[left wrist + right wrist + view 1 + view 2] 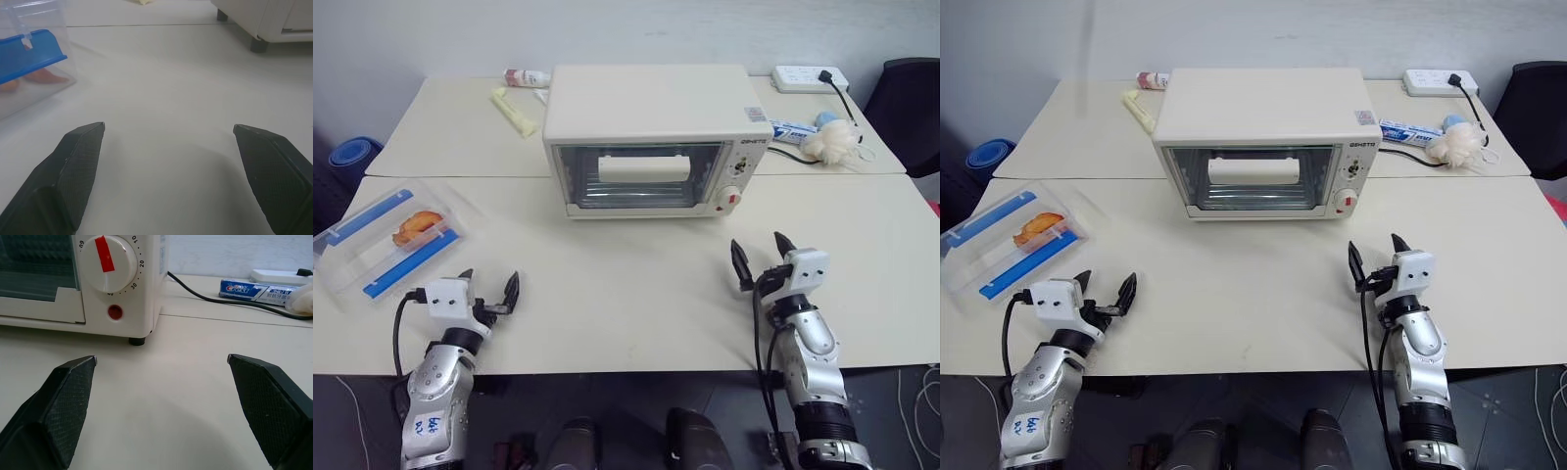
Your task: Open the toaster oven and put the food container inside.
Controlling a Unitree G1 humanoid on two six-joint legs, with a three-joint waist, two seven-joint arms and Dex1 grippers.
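Food container (pixel 389 241): clear box with two blue strips and orange-brown food, lying at the left edge of the near table (pixel 636 313), just ahead of my left arm and well apart from the oven.

Left gripper (pixel 490 291): fingers spread wide, nothing between them, low over bare tabletop beside the container.

Toaster oven (pixel 651 137): cream-white, centred at the seam between the two tables, door shut (so the opening step is not yet begun, as I judge it).

Door handle (pixel 645 167): cream bar across the upper part of the glass; I would bring a gripper up to it squarely, close on its middle, then pull out and down along the hinge arc rather than straight back, so the light oven does not slide toward me.

Oven lettering: a short grey brand word above the knobs, too small for me to read; the timer dial (pixel 107 263) carries a red stripe and the numbers 10, 20, 30.

Right gripper (pixel 762 258): fingers set wide apart, empty, in front of the oven's knob panel and short of it; the nearer arm for the handle.

Toothpaste box (pixel 257 289): reads "Crest", behind the oven's black cord (pixel 205 294).

Power strip (pixel 810 78): white, at the far right corner.
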